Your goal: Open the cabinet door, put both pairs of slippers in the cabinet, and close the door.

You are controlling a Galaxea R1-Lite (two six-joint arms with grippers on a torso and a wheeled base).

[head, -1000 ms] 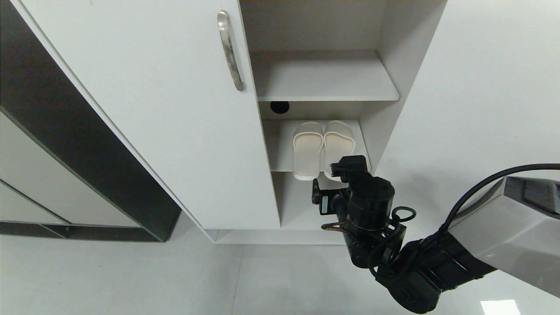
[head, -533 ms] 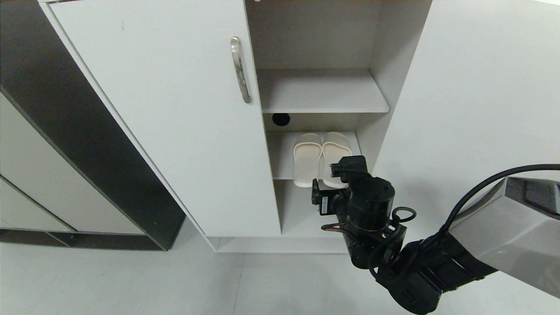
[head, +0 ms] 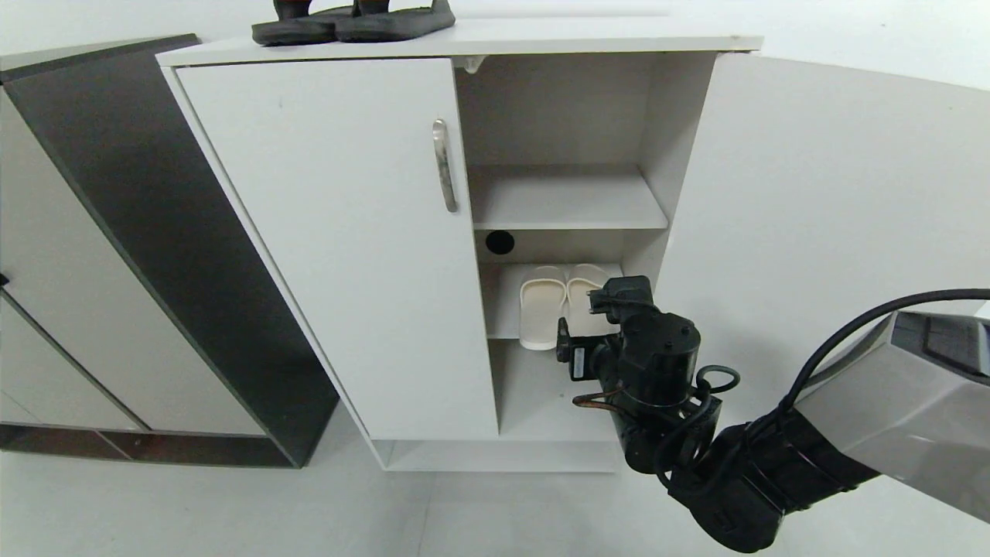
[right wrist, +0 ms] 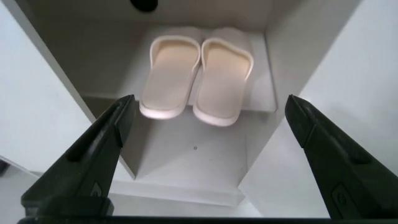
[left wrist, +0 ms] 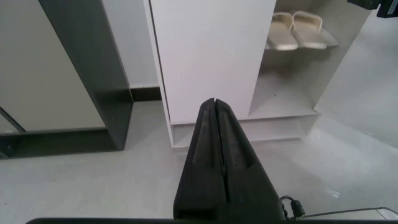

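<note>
A white cabinet [head: 464, 46] has its right door [head: 812, 201] swung open and its left door [head: 332, 232] closed. A cream pair of slippers [head: 553, 302] lies side by side on the middle shelf, toes inward. A dark pair of slippers [head: 352, 23] rests on the cabinet top. My right gripper [head: 611, 298] hangs just in front of the cream pair's shelf, open wide and holding nothing [right wrist: 209, 102]. My left gripper [left wrist: 214, 106] is shut and empty, low over the floor before the closed door.
A metal handle [head: 445, 166] runs down the closed left door. The upper shelf [head: 568, 201] and the bottom compartment [head: 541, 394] are bare. A dark panel [head: 170, 247] and a pale cupboard front [head: 46, 309] stand left of the cabinet. Light floor [head: 232, 510] spreads in front.
The head camera has pulled back with my whole body, bringing the cabinet top and the dark slippers into view. My right gripper has drawn back from the cream pair's shelf.
</note>
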